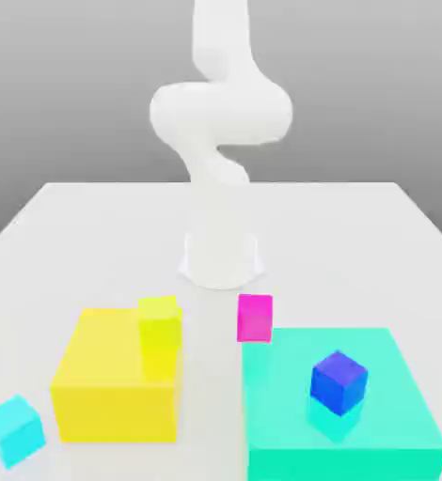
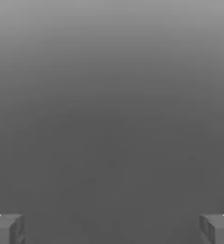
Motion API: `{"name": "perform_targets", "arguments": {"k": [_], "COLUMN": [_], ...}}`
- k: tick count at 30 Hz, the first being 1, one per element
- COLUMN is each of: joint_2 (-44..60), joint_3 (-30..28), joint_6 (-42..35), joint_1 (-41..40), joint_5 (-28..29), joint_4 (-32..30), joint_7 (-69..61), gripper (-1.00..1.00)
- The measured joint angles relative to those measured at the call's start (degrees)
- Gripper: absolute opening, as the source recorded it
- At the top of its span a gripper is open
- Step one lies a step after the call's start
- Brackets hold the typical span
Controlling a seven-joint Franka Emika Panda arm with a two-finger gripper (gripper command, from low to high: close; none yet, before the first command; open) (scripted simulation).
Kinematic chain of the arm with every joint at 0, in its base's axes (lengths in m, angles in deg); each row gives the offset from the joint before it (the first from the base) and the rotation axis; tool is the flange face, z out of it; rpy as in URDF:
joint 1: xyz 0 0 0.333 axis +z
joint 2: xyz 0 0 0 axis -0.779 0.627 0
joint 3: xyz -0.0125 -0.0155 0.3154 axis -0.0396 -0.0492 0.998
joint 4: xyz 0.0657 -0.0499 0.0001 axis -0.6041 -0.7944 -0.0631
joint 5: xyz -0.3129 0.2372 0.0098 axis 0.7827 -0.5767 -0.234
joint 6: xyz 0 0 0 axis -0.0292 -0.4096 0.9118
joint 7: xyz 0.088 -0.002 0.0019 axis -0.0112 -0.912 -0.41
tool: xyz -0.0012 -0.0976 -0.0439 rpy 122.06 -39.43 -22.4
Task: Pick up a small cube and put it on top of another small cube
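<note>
The small cube (image 1: 14, 430), light cyan, sits on the white table at the near corner on the exterior view's left. Another small cube (image 1: 339, 380), dark blue, stands on top of the large teal-green block (image 1: 281, 413) on the exterior view's right, with a paler teal patch just under it. In the hand view my gripper (image 2: 112, 228) is open. Its two grey fingertips (image 2: 6, 228) stand far apart with nothing between them, against a plain grey background. The white arm (image 1: 220, 122) rises from its base at the table's middle, well away from both cubes.
A large yellow block (image 1: 112, 390) stands just right of the cyan cube, with a yellow-green cube (image 1: 159, 324) on its far corner. A magenta cube (image 1: 255, 317) sits by the teal block's far edge. The arm's base (image 1: 223, 258) is behind them.
</note>
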Motion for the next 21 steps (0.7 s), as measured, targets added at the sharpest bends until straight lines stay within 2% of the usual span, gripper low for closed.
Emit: {"name": "perform_targets", "arguments": {"k": [13,21], "joint_2": [27.32,43.97], "joint_3": [-8.8,-12.22], "joint_6": [8.39,13.45], "joint_1": [-4.05,-9.19], "joint_5": [-5.21,-8.87], "joint_4": [-0.96,-1.53], "joint_7": [0.63,0.68], "gripper": [0.0,0.0]}}
